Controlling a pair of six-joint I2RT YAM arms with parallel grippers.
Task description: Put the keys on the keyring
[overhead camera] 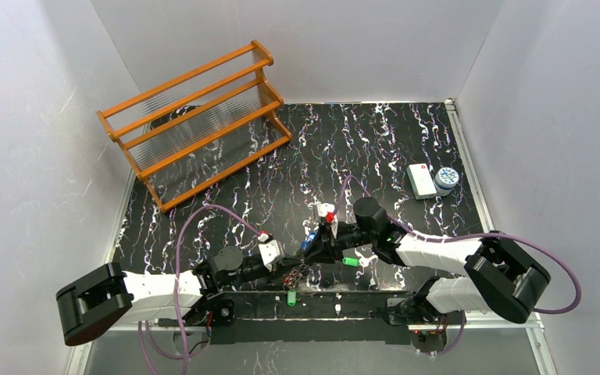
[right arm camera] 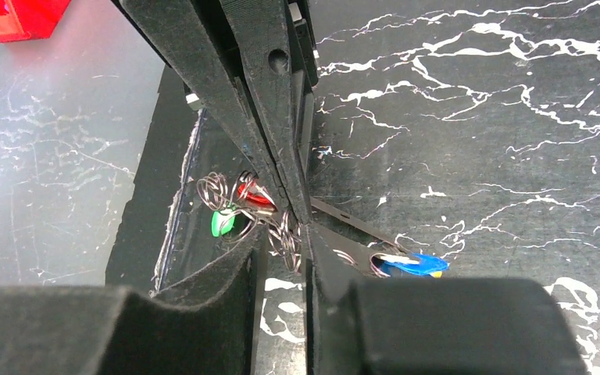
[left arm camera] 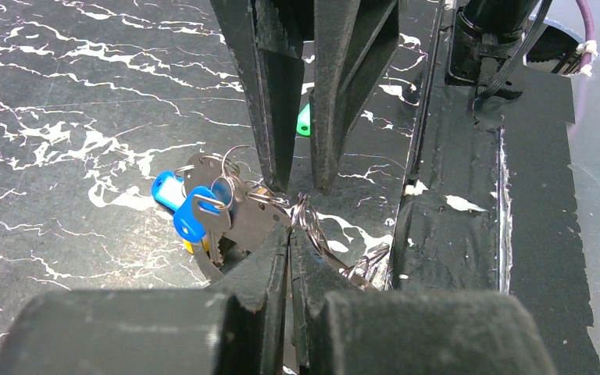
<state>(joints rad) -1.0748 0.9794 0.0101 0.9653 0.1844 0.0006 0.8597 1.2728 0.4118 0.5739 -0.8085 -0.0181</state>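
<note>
My left gripper (overhead camera: 291, 268) (left arm camera: 290, 229) is shut on the keyring (left arm camera: 246, 223), a thin flat grey loop that also shows as a dark strip (right arm camera: 351, 221) in the right wrist view. Blue-tagged keys (left arm camera: 178, 205) (right arm camera: 414, 264) hang on it, with a yellow tag just behind them. My right gripper (overhead camera: 312, 251) (right arm camera: 285, 234) meets the left one tip to tip. Its jaws stand narrow, closing on a bunch of small wire rings (right arm camera: 287, 241) that belong to the green-tagged key (right arm camera: 222, 223) and the red-tagged key (right arm camera: 258, 197). A loose green key (overhead camera: 349, 262) lies to the right.
Another green key (overhead camera: 291, 298) lies on the black taped strip at the near edge. A wooden rack (overhead camera: 195, 117) stands at the back left. A white box (overhead camera: 420, 180) and a round tub (overhead camera: 446, 180) sit at the right.
</note>
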